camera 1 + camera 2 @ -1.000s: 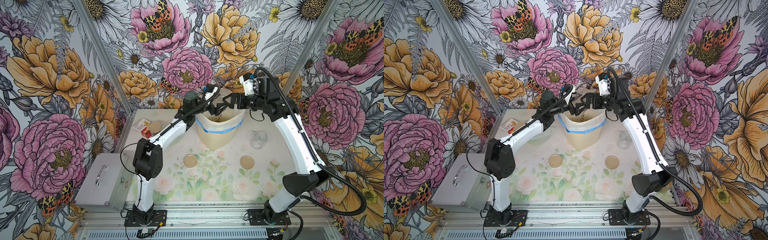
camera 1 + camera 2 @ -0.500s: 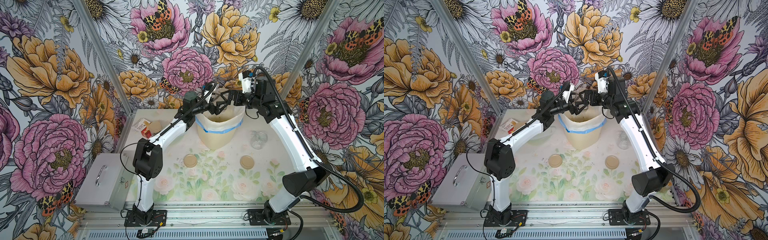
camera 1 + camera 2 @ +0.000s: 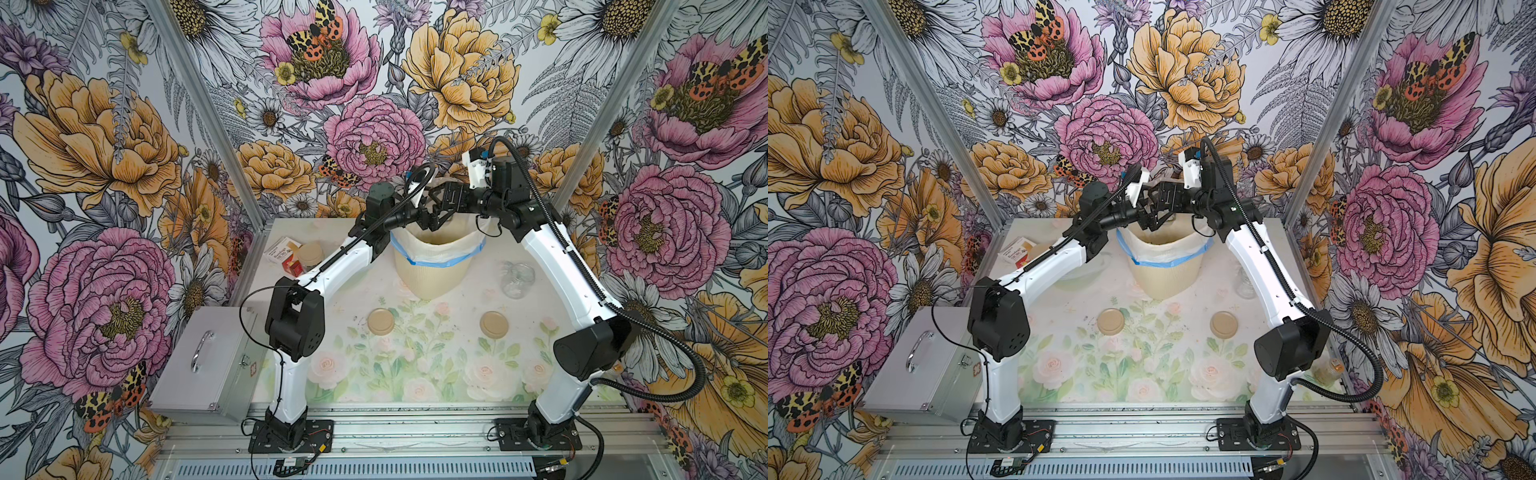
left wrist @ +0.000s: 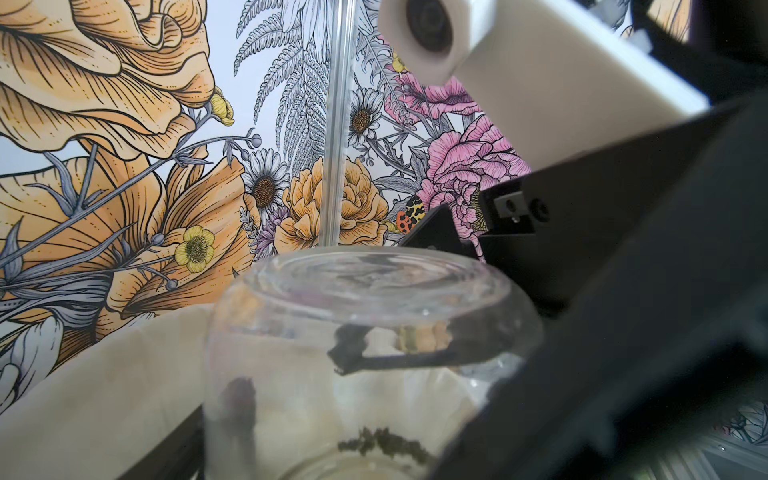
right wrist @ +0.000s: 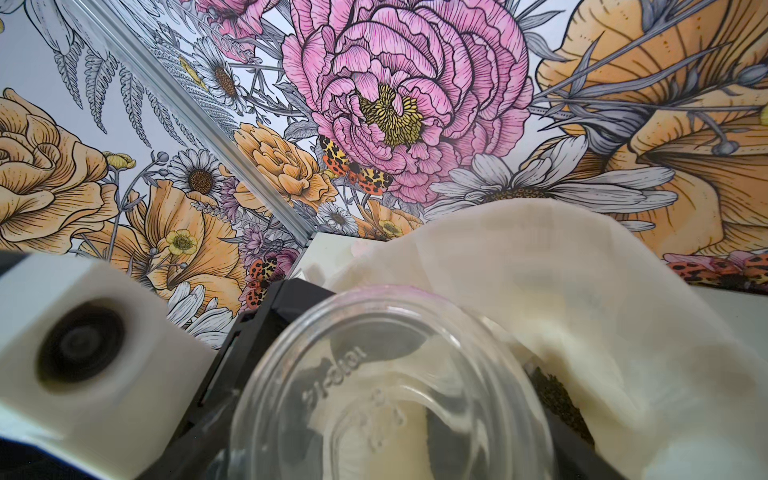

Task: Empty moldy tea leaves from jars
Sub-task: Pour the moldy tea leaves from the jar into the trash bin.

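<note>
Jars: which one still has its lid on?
The back-left jar beside the red-and-white box; the jar right of the bin stands open, the upturned jar over it is lidless.

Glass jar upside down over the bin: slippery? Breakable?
Probably slippery: the jar is smooth, rounded clear glass. Likely fragile if dropped, though the bagged bin sits just beneath. Seemingly light: it looks nearly empty, with a few dark tea leaves near its mouth.

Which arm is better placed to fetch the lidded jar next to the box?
Left, probably. The lidded jar stands close beside the left arm; the right arm would have to cross the bin.
</note>
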